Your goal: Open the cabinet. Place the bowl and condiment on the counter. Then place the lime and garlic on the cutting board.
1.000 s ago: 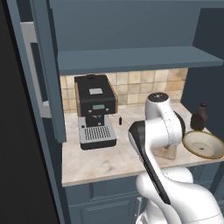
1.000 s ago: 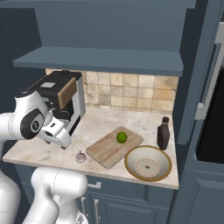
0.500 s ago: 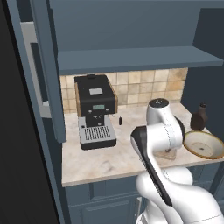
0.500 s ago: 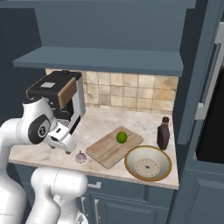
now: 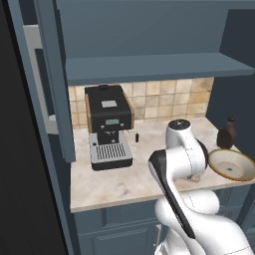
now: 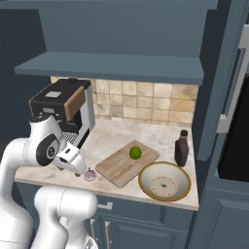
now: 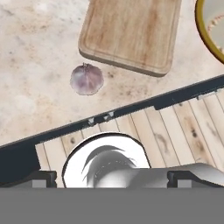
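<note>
Right base view: my gripper [image 6: 80, 168] hangs with its jaws spread wide and nothing between them, just beside the garlic [image 6: 90, 174] near the counter's [image 6: 116, 136] front edge. The lime [image 6: 135, 152] sits on the cutting board [image 6: 127, 163]; the bowl [image 6: 164, 181] and bottle [image 6: 181, 148] stand toward the right end. Above, the cabinet [image 6: 112, 65] is open.

Tan square wall tiles [image 6: 146, 99] back a black coffee machine [image 5: 108, 125]; wooden plank floor [image 7: 175, 131] below.
</note>
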Tool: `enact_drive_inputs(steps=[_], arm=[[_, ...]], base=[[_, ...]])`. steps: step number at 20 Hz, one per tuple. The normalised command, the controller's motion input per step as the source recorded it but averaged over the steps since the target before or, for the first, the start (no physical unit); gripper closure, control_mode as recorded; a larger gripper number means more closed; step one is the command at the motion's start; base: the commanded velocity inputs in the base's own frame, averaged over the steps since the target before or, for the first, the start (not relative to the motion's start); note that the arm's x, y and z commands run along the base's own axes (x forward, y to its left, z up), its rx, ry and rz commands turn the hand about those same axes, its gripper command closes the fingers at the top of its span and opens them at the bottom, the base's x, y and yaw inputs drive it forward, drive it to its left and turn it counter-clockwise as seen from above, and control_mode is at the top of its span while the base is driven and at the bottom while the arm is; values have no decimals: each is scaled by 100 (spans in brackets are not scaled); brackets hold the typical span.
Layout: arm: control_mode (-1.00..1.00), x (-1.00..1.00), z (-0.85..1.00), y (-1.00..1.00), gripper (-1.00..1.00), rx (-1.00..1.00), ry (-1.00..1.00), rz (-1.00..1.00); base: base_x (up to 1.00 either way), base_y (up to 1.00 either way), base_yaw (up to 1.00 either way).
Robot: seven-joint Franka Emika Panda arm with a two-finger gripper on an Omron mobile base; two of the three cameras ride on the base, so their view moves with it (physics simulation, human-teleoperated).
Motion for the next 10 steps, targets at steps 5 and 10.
enact_drive_inputs(steps=[5, 10], arm=[[-100, 17, -22, 0, -100, 0, 0, 0], [-100, 27, -19, 0, -100, 0, 2, 0]], base=[[0, 0, 0], [0, 0, 0]])
